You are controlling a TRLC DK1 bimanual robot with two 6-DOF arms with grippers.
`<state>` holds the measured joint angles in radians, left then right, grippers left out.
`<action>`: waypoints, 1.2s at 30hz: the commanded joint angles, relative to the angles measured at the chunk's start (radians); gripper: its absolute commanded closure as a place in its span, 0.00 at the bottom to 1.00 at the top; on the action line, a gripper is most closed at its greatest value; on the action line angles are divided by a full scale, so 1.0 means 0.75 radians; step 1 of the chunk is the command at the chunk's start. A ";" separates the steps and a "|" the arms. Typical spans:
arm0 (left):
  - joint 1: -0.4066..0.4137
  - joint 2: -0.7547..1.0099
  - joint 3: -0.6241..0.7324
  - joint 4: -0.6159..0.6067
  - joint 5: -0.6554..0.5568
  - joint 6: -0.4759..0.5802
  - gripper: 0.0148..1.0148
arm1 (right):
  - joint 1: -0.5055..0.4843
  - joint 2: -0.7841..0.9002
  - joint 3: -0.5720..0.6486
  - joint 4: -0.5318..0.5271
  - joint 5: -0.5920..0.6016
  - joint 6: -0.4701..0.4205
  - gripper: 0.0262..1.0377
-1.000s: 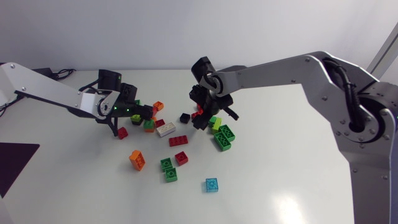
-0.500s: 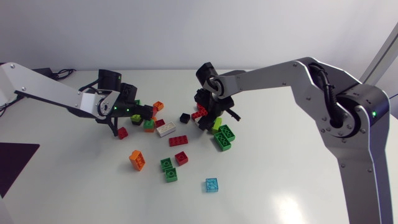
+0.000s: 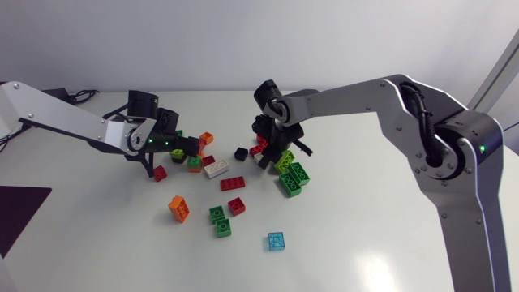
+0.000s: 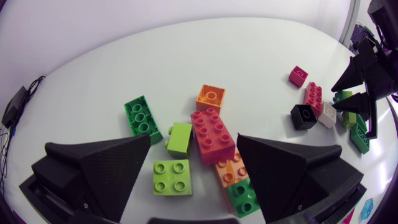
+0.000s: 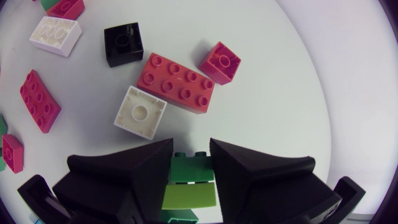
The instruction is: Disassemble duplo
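Loose duplo bricks lie scattered mid-table. My left gripper (image 3: 191, 150) (image 4: 194, 149) hangs open over a small cluster: a red brick (image 4: 212, 134) clipped on an orange-and-green stack (image 4: 234, 183), with a lime square brick (image 4: 173, 176) and a small lime brick (image 4: 180, 137) beside it. Neither finger touches them. My right gripper (image 3: 272, 154) (image 5: 191, 167) is shut on a green brick (image 5: 190, 169) stacked on a lime one (image 5: 188, 198), low over the table, beside a green brick pile (image 3: 293, 178).
Just ahead of the right gripper lie a long red brick (image 5: 177, 82), a white square brick (image 5: 140, 112), a black brick (image 5: 123, 43) and a small red one (image 5: 220, 62). Toward the front lie an orange brick (image 3: 178, 208), green bricks (image 3: 219, 221) and a light blue one (image 3: 276, 240).
My right gripper has dropped slightly and its fingers have closed onto the green-and-lime stack. My left arm has stayed where it was, still open.
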<state>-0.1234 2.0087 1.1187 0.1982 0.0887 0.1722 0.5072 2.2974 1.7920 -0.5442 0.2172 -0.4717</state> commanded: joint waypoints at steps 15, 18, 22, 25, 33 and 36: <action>0.003 -0.134 -0.074 0.094 0.074 0.022 0.05 | -0.132 -0.151 -0.035 0.059 -0.648 0.291 0.84; -0.017 -0.240 -0.195 0.274 0.135 0.024 0.05 | -0.171 -0.208 -0.094 0.149 -0.799 0.363 0.84; -0.046 -0.330 -0.295 0.388 0.191 0.030 0.05 | -0.222 -0.239 -0.115 0.188 -0.965 0.433 0.84; -0.071 -0.359 -0.332 0.425 0.197 0.061 0.05 | -0.243 -0.269 -0.156 0.245 -1.079 0.469 0.84; -0.185 -0.441 -0.422 0.499 0.197 0.098 0.05 | -0.155 -0.300 -0.223 0.302 -1.165 0.518 0.83; -0.230 -0.447 -0.434 0.501 0.162 0.147 0.06 | -0.126 -0.345 -0.248 0.298 -1.179 0.518 0.83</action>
<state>-0.2768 1.6962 0.8207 0.5571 0.2222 0.2440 0.3977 2.0926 1.6291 -0.3225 -0.6552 -0.1078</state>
